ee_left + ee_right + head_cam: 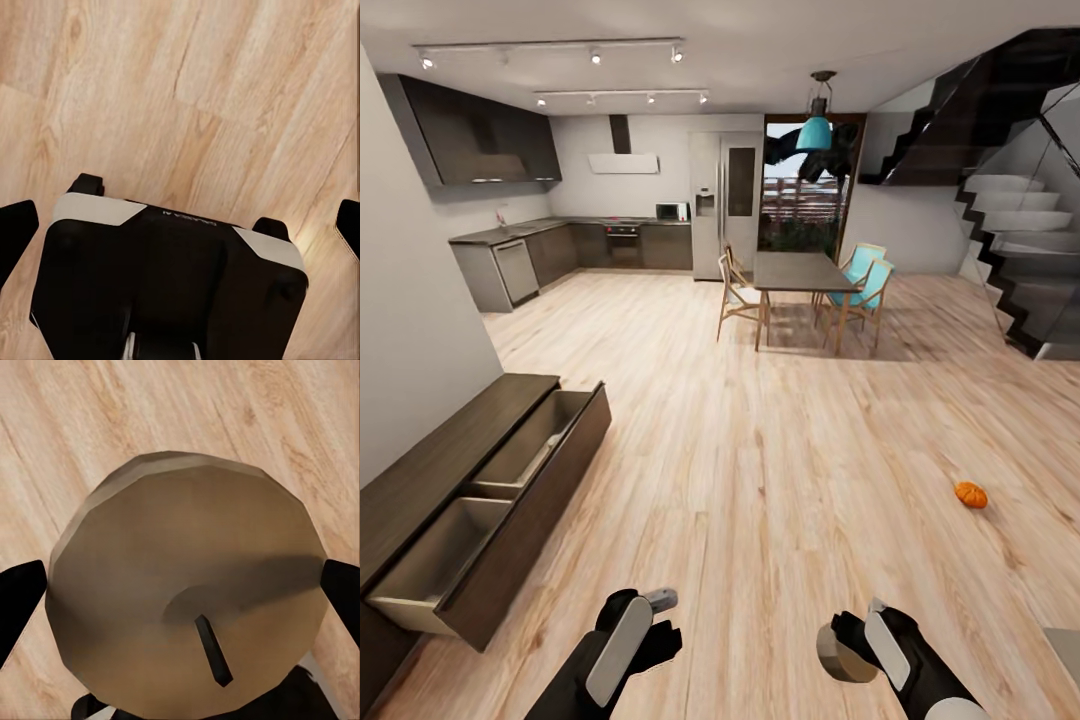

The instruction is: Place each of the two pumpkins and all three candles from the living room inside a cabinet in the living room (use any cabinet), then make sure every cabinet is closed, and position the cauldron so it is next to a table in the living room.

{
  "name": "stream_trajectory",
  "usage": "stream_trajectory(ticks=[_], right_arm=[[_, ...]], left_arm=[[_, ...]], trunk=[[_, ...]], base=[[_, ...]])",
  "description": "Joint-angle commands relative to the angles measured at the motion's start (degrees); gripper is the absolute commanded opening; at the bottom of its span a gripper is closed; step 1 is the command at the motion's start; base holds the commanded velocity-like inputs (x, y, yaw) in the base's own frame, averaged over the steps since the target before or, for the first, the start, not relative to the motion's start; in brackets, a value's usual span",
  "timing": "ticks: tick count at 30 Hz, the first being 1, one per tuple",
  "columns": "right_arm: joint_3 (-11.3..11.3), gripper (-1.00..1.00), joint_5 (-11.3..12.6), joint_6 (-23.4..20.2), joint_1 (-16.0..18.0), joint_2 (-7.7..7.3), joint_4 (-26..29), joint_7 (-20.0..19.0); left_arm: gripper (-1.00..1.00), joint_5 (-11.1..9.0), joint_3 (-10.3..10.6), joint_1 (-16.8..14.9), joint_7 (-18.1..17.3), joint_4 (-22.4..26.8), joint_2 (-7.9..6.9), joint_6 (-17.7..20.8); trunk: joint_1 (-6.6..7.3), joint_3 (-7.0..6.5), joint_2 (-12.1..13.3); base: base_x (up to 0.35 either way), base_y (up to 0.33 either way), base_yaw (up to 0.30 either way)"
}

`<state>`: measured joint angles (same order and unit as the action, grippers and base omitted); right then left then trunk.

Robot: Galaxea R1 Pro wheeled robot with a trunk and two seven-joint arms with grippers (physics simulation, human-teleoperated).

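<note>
My right gripper (855, 640) is shut on a stubby grey-beige candle (840, 652), low over the wooden floor. In the right wrist view the candle (187, 585), its dark wick on top, sits between the black fingertips (19, 604). My left gripper (645, 615) is open and holds nothing, its fingertips (15, 232) spread wide over bare floor. An orange pumpkin (971, 494) lies on the floor to the front right. The long dark-brown cabinet (460, 440) runs along the left wall with two drawers pulled out, a near one (440, 560) and a far one (540, 440). The cauldron is out of view.
A dining table (800, 270) with chairs stands mid-room ahead. The kitchen (560, 250) is at the back left and the staircase (1020, 250) at the right. A pale grey corner (1065, 650) pokes in at the lower right edge. Wide wooden floor lies between the cabinet and the pumpkin.
</note>
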<state>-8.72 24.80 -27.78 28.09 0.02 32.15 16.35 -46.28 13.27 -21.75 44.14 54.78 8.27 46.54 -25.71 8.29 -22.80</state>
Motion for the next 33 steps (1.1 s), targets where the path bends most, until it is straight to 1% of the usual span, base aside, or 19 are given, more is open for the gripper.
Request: stream_trajectory(ticks=[1,4,7,9,16,33], right_arm=[[0.0,-1.0,0.6,0.2,0.0,0.0,0.1,0.4],[0.0,-1.0,0.6,4.2,0.0,-0.01,-0.3,0.4],[0.0,-1.0,0.6,7.7,0.0,-0.02,-2.6,0.4],[0.0,-1.0,0.6,9.3,-0.1,-0.02,-3.5,0.4],[0.1,-1.0,0.5,10.1,-0.1,0.07,-3.9,0.4],[0.1,-1.0,0.5,10.2,-0.1,0.0,-4.7,0.4]], left_arm=[[1.0,-0.6,0.1,0.0,0.6,0.1,-0.01,0.0],[1.0,-0.6,0.1,0.0,0.6,0.1,-0.01,0.0],[1.0,-0.6,0.1,0.0,0.6,0.1,-0.01,0.0],[1.0,-0.6,0.1,0.0,0.6,0.1,-0.01,0.0],[1.0,-0.6,0.1,0.0,0.6,0.1,-0.01,0.0],[1.0,-0.6,0.1,0.0,0.6,0.1,0.16,0.0]], trunk=[[-0.07,0.12,-0.1],[-0.07,0.12,-0.1],[-0.07,0.12,-0.1],[-0.07,0.12,-0.1],[-0.07,0.12,-0.1],[-0.07,0.12,-0.1]], base=[[0.35,0.0,0.0],[0.35,0.0,0.0],[0.35,0.0,0.0],[0.35,0.0,0.0],[0.35,0.0,0.0],[0.35,0.0,0.0]])
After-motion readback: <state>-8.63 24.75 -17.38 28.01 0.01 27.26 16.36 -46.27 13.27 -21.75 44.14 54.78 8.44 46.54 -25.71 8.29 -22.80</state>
